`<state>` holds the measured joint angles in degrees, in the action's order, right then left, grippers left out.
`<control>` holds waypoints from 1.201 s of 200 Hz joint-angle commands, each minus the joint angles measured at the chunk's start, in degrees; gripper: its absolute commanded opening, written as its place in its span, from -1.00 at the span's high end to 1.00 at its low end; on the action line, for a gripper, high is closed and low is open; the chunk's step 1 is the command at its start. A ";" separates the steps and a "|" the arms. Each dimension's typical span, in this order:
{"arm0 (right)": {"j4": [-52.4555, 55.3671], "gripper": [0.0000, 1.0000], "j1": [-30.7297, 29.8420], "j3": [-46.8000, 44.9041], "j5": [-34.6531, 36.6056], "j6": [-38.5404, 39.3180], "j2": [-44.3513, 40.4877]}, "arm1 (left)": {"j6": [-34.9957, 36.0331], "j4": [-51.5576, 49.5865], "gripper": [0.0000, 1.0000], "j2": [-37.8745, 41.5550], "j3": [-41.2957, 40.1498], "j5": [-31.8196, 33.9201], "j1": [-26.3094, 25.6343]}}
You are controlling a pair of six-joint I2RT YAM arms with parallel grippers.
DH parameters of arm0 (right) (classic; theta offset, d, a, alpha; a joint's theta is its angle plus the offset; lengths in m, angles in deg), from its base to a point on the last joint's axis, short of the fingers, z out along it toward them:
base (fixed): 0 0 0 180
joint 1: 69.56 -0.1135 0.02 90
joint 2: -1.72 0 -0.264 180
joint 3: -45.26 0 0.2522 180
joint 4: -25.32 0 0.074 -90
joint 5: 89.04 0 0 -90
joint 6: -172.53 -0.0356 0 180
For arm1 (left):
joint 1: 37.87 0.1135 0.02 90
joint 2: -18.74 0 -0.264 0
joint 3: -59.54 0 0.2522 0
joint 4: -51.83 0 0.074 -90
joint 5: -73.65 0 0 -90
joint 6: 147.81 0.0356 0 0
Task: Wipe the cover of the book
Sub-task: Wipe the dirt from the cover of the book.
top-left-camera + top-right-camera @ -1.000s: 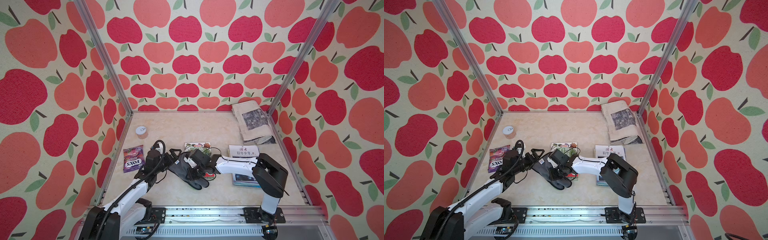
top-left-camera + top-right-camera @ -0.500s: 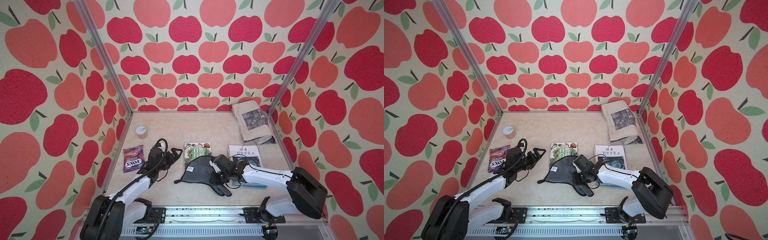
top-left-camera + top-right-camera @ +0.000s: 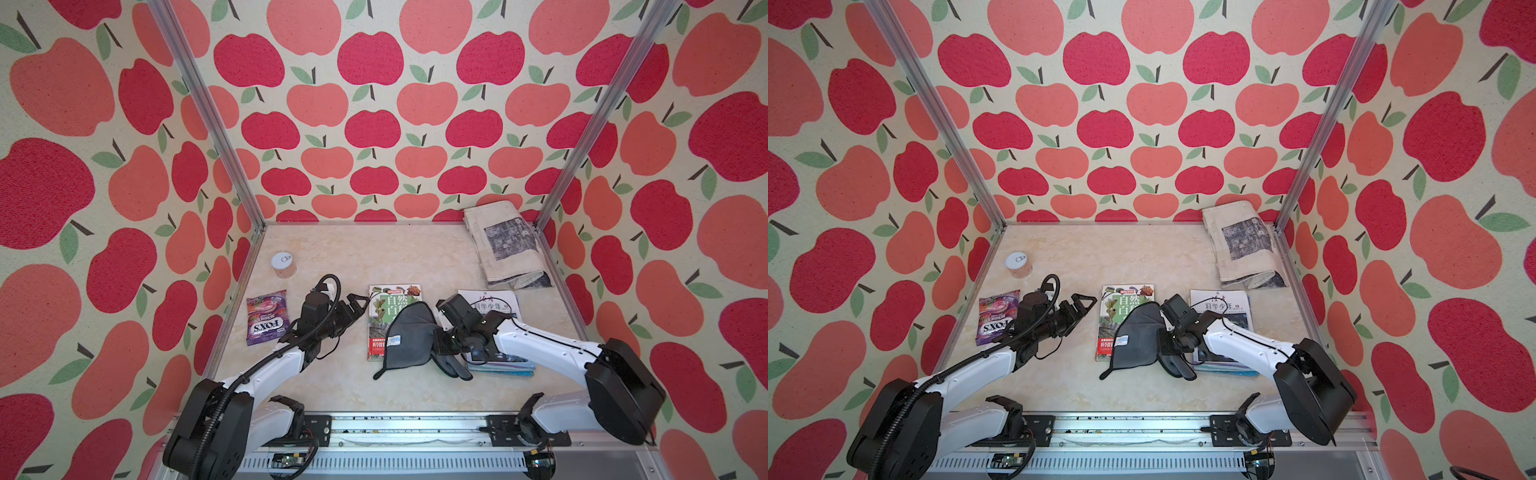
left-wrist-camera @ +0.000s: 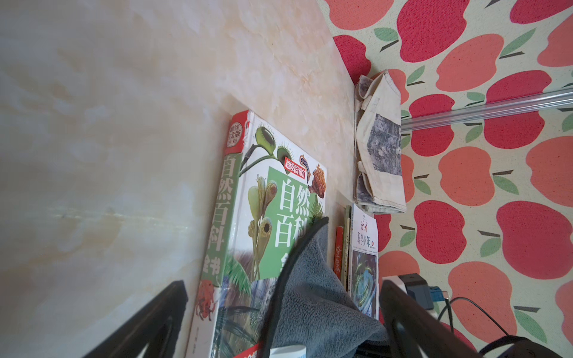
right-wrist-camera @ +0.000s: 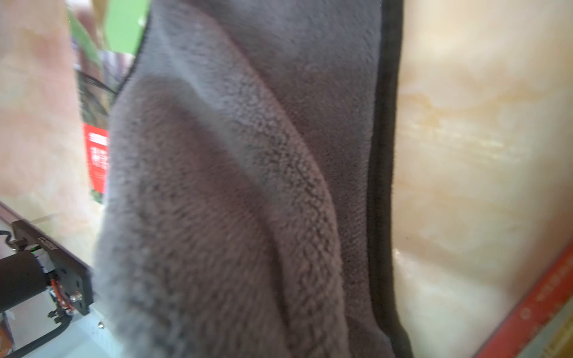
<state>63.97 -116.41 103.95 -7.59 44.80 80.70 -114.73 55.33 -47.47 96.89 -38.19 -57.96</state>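
One green hardcover book (image 3: 384, 309) at centre, one dark grey fleece cloth (image 3: 409, 336) partly over it, two grippers.
Right gripper (image 3: 438, 345) clamps the cloth, dragged rightward since before; left gripper (image 3: 352, 312) gapes, empty.

Apple wallpaper (image 3: 374, 124) all round: red and salmon fruit, green leaves, cream ground, covering the back and both sides. Silver metal posts (image 3: 205, 112) up the two back corners. Down below, a pale beige marbled floor (image 3: 374, 257), faintly glossy under soft, even light. Along the near edge, a slotted metal rail (image 3: 395, 424).
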 commanded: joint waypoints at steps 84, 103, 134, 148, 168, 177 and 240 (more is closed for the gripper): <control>10.09 0.90 -2.59 11.64 -1.89 3.26 -4.74 | -1.61 5.14 -0.99 -5.84 7.72 5.22 -15.17; 7.10 0.88 -1.98 11.00 -2.93 2.99 -4.50 | -4.57 13.67 -0.99 -9.88 7.16 7.47 -19.49; 6.91 0.85 -1.66 10.29 -1.82 3.59 -2.28 | -6.27 16.62 -0.99 -12.51 8.19 8.02 -21.03; 11.12 0.86 -2.29 11.75 2.76 5.70 -2.00 | -5.27 13.92 -0.99 -9.55 7.38 9.94 -20.62; 14.99 0.83 -3.00 14.39 2.89 6.28 -0.11 | -2.01 5.91 -0.99 -2.84 6.41 13.17 -18.50; 17.89 0.84 -3.51 16.57 0.72 5.19 1.60 | -1.25 2.07 -0.99 -0.01 5.92 13.04 -16.59; 37.48 0.86 -8.07 28.10 1.28 3.81 -3.49 | 2.60 -15.56 -0.99 23.29 0.86 14.18 -6.87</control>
<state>88.62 -124.22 126.29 -8.09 48.43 81.22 -115.13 49.49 -28.67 99.78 -25.25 -67.01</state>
